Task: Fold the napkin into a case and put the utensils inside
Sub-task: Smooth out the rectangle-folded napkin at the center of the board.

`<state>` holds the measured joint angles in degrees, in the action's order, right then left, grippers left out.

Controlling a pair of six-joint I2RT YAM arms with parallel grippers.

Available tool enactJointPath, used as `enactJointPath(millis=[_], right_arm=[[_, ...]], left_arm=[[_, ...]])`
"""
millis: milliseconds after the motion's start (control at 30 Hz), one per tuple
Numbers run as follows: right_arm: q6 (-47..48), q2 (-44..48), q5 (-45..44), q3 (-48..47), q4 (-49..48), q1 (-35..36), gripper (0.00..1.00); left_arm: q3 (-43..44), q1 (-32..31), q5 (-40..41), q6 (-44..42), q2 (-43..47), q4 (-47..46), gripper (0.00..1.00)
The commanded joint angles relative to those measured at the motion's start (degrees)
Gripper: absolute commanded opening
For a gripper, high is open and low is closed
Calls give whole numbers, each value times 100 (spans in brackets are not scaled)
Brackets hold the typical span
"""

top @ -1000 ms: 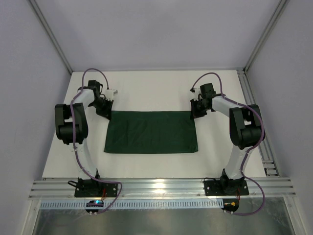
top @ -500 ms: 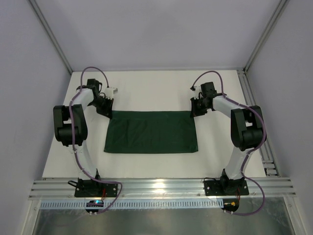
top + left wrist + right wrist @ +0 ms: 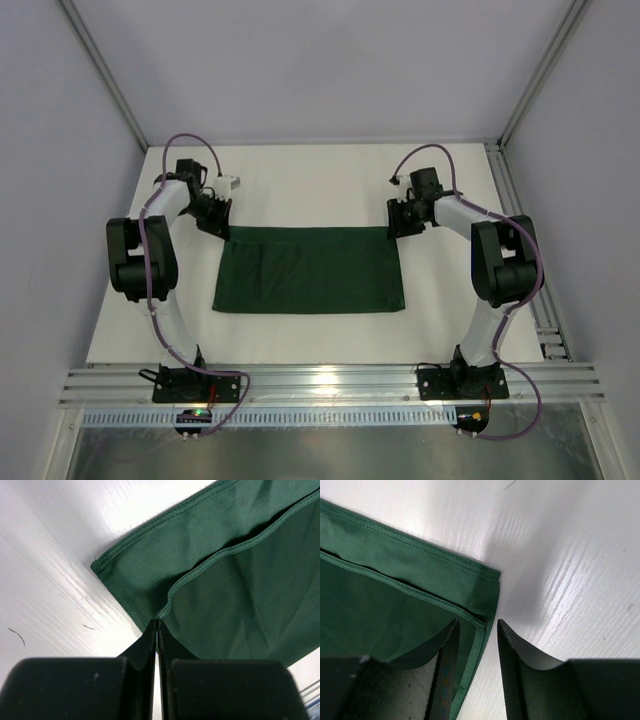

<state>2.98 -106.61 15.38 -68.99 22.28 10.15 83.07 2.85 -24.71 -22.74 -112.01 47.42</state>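
Here the napkin lies flat near the middle of the white table. It is a dark green cloth doubled over into a wide oblong, with its long sides running from 9 o'clock to 3 o'clock in the overhead view. Both wrist views show two layers, the upper hem lying just inside the lower one along the far side.

The left gripper sits at the napkin's 10 o'clock corner. Its two fingers are pressed tight together with no gap between them, and the hem of the upper layer curves in and ends right at their tips, so they are pinching that layer. The lower layer's corner lies flat on the table just beyond, toward 11 o'clock in the left wrist view.

The right gripper is at the napkin's 2 o'clock corner with its jaws parted a moderate way, holding nothing. In the right wrist view one finger hangs over the cloth and the other over bare table, and the napkin's side hem runs down between them. The corner itself lies flat just past the tips at 12 o'clock.
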Motion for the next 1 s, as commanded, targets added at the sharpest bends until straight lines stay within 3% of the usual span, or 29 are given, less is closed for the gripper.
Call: enactJointPath(millis=[0,100,400,633,700,833,967], right_arm=[[97,-114,-17,-132,-84,13,40],[124,-159,123,-176,-49,13,34],[-17,-334,281,-273,74,13,28],[-26,-352,326,-352,145,13,14],[-52,-308,256,-352,153,4,14],[-43,-194,238,-361,276,13,23],[-166,-45,334,-282,321,13,23]], left_arm=[[8,-13,-148,51,126,22,0],[8,-13,-139,42,118,22,0],[-10,-13,-96,51,126,13,0],[25,-13,-78,42,135,13,0],[25,-13,-78,51,153,22,0],[25,-13,-78,33,153,48,0],[17,-13,-69,24,144,39,0]])
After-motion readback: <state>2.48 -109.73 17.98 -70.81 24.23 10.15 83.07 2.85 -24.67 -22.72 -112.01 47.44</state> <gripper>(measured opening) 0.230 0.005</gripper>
